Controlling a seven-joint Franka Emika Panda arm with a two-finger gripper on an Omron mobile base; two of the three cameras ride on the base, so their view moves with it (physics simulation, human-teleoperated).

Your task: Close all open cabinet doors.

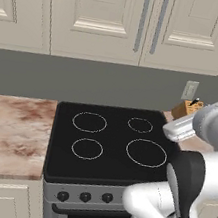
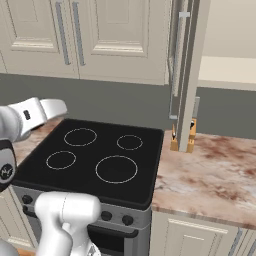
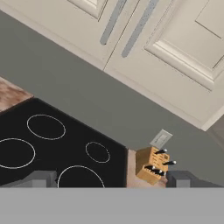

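Note:
One tall cream cabinet door (image 2: 189, 75) stands open, swung out edge-on toward me, its grey bar handle (image 2: 178, 65) on the left face and the cabinet's inside (image 2: 227, 45) showing to its right. Left of it, a pair of cabinet doors (image 2: 117, 35) is closed; the same pair (image 1: 105, 14) hangs above the stove. In the hand view my gripper (image 3: 111, 179) is open with nothing between its fingertips (image 3: 41, 178). It looks at the closed doors' handles (image 3: 139, 28) from over the stove's right side, well left of the open door.
A black cooktop (image 1: 110, 142) with oven knobs (image 1: 85, 196) lies below the arm. A wooden knife block (image 2: 182, 136) stands on the marble counter (image 2: 210, 175) just behind the open door's lower edge, under a wall outlet (image 3: 161, 139). More marble counter (image 1: 11, 129) lies left of the stove.

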